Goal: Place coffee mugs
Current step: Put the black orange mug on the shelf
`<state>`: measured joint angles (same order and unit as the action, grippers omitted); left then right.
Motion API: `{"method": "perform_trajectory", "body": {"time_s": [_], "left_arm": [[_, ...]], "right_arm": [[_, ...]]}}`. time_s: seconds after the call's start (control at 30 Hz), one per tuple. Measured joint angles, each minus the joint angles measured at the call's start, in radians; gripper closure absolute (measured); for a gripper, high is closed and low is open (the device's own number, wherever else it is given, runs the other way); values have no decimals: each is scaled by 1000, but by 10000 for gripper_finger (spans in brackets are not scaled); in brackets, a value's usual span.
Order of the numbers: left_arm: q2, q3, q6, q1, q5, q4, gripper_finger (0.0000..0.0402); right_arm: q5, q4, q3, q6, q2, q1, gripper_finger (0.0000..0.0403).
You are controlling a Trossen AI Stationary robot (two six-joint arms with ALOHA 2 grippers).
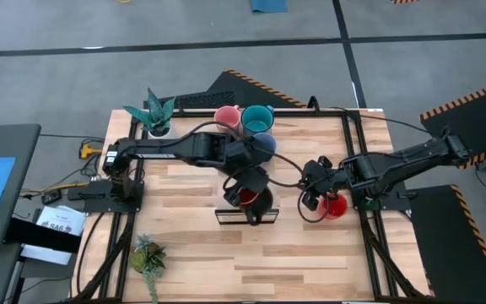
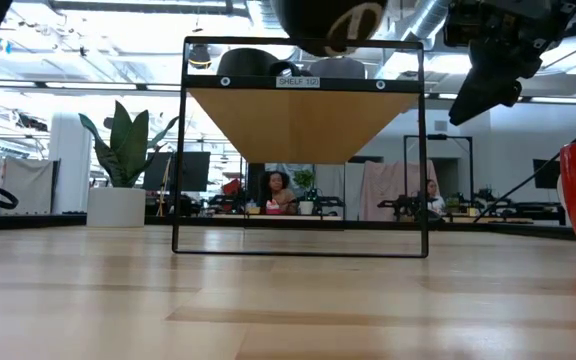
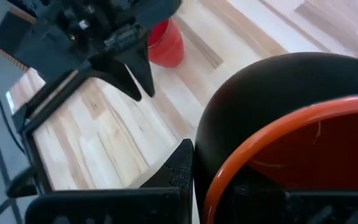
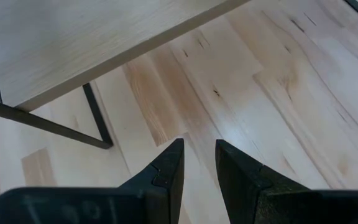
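Observation:
My left gripper (image 1: 247, 192) is over the wood top of the black-framed shelf (image 1: 245, 216) at mid table. It is shut on an orange-rimmed mug (image 3: 272, 134) with a red-orange inside. A black surface (image 3: 272, 81) bulges right behind that rim; it is the outside of the same mug. My right gripper (image 1: 310, 200) hangs empty beside the red mug (image 1: 336, 206), which stands on its base on the table. Its fingers (image 4: 173, 163) are a narrow gap apart. The pink mug (image 1: 226, 116), teal mug (image 1: 256, 116) and pale blue mug (image 1: 263, 143) stand together near the far edge. My left gripper holds the orange-rimmed mug by its wall at the rim (image 3: 211, 186). One finger (image 3: 180, 167) is outside the wall; the other seems to be inside the mug and is mostly hidden. The mug's mouth faces the wrist camera. Whether its base rests on the shelf top does not show.
One potted plant (image 1: 157, 114) stands at the far left corner and another (image 1: 147, 255) at the near left. The shelf frame (image 2: 304, 150) stands open underneath. Bare wood table lies along the near edge (image 1: 251, 270). People sit in the room behind.

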<state>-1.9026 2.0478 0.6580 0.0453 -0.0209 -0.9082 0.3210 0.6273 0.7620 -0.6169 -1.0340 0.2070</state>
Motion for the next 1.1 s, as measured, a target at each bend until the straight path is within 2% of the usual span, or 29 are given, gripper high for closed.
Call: {"method": "perform_trajectory", "body": {"time_s": [0.17, 0.47, 1.1], "left_arm": [[0, -7, 19, -18, 0, -6, 392], [1, -40, 163, -30, -7, 13, 391], [-64, -36, 216, -33, -20, 102, 391]], "right_arm": [[0, 0, 0, 0, 0, 0, 284], [0, 0, 0, 22, 0, 0, 284], [3, -5, 0, 27, 0, 0, 284]]}}
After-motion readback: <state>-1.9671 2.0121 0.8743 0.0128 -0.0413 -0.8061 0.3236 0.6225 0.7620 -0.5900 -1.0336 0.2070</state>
